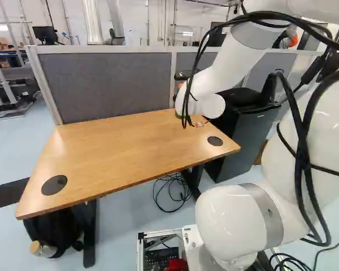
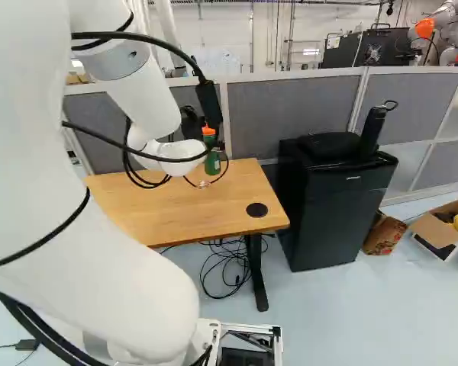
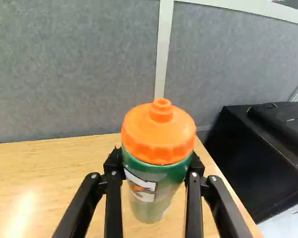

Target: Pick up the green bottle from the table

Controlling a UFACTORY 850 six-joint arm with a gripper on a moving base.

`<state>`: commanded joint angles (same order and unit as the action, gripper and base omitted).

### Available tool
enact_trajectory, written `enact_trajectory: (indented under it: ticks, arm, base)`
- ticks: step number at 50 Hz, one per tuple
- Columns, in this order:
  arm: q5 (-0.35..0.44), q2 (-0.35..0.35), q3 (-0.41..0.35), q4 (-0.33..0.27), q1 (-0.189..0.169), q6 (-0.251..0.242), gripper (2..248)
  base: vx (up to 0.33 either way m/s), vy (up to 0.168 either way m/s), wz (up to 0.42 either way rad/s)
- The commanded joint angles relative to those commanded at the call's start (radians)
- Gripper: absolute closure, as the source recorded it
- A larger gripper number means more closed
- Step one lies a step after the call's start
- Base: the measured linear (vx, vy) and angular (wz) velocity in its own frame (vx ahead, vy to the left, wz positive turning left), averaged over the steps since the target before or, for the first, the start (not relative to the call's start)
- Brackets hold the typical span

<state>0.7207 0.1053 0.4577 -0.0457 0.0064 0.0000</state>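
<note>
Bottle (image 3: 158, 173), green with orange lid (image 3: 159, 131), upright near upper centre of the right base view; grasped beneath the lid, between both fingers of the end effector (image 2: 211, 143).

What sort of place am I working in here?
Probably a robotics lab or workshop: another robot shows at the right of the right base view, grey partition panels stand behind the wooden table, and a silver duct runs up beyond them.
</note>
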Motion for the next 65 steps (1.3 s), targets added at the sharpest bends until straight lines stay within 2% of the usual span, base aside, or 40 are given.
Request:
enact_trajectory:
  ticks: [38, 65]
  arm:
    - [0.100, 0.115, -0.244, 0.030, -0.004, 0.000, 136]
    - [0.142, 0.163, -0.347, 0.043, -0.006, 0.000, 136]
  base:
    - [0.000, 0.000, 0.000]
    - [0.000, 0.000, 0.000]
